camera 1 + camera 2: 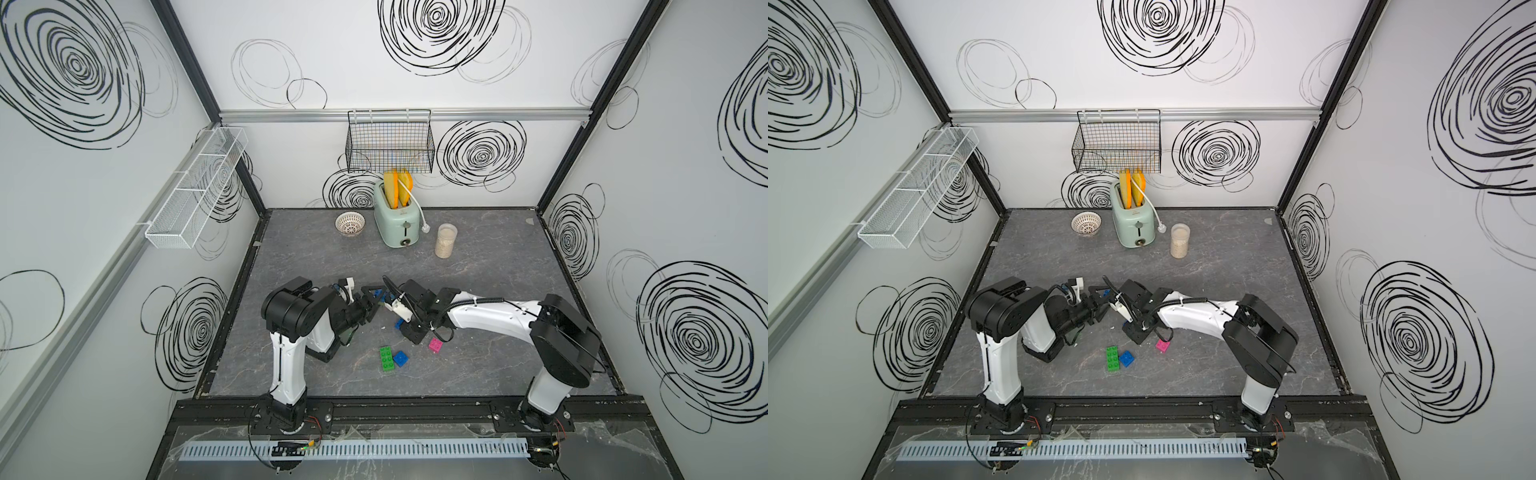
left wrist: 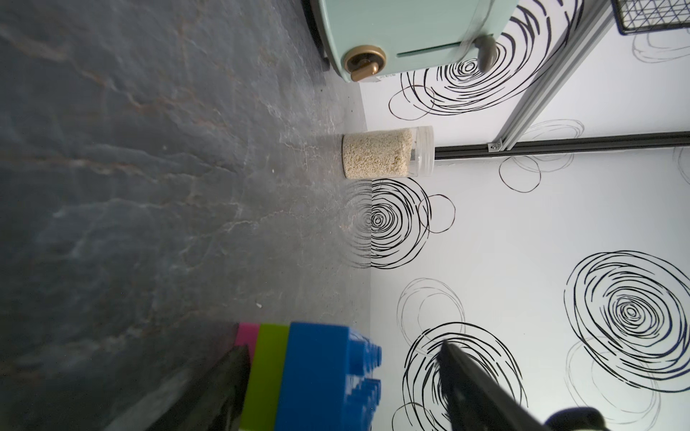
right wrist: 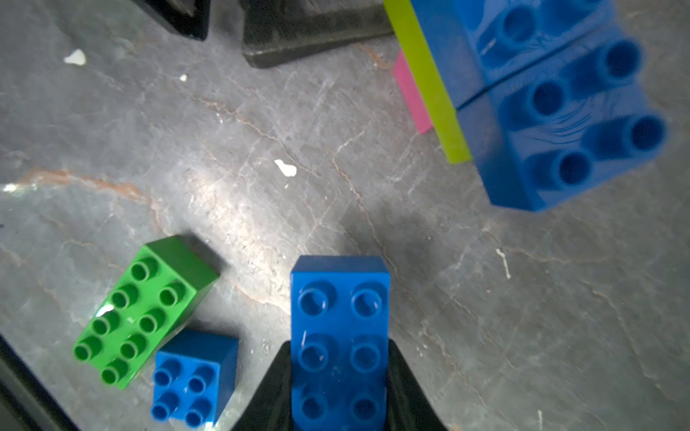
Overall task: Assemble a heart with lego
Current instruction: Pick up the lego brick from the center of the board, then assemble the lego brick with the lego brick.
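Note:
The heart is a stack of pink, lime and blue bricks lying between the fingers of my left gripper. That gripper is open: one finger is close by the pink and lime side, the other stands clear of the blue studs. The heart's blue top also shows in a top view. My right gripper is shut on an oblong blue lego brick, just short of the heart. Loose on the table are a green brick, a square blue brick and a pink brick.
A mint-green toaster, a jar of grains and a small white bowl stand at the back. A black wire basket hangs on the rear wall. A white mesh shelf is on the left wall.

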Controlling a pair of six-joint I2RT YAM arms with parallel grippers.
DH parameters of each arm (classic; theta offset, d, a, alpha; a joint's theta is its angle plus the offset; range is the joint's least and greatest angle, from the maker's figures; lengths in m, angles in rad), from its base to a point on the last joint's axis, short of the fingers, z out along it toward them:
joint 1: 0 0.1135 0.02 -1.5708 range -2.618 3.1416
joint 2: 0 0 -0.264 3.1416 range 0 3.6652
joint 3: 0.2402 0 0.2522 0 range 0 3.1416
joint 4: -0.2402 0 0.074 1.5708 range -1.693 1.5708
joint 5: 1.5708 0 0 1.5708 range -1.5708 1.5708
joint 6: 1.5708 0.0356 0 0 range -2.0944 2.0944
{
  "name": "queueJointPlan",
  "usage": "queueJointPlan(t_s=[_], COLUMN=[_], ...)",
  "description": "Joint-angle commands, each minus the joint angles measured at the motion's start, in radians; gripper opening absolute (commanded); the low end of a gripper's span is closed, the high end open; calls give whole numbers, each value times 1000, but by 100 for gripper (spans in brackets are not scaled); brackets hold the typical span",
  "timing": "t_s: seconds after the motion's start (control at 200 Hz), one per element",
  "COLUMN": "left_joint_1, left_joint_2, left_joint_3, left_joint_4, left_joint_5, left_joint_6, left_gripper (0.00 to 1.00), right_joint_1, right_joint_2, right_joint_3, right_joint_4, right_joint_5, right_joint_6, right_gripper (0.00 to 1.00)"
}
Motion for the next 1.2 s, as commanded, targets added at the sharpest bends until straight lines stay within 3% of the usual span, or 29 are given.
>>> queueJointPlan(t_s=[0.0,0.225,0.45,0.615,0.635,1.196], left_joint_1=[12,45,65,96,100,165], left_joint_2=[1,-5,-3,-7,-7,-39], left_joint_3=[-23,-27,-31,-45,-48,-67], left_joint_4=[205,205,205,205,205,205], left_joint_5=[-17,-6,-6,-6,-6,43], left_joint_6=[0,-10,-21,-40,-45,-77], left_gripper=[86,88,90,94,99,97], right_joint_1=[-21,-99,-176,-177,-177,-146], right_joint_2=[-51,-73,38,150,166,379], right_joint_3=[40,143,308,447,465,728], right_joint_4=[-102,-176,-167,-187,-194,-318], right_joint_5=[-18,-63,-84,-118,-122,-177], right_joint_6=[-61,-149,-255,-362,-373,-542], right_gripper=[20,21,21,22,22,23])
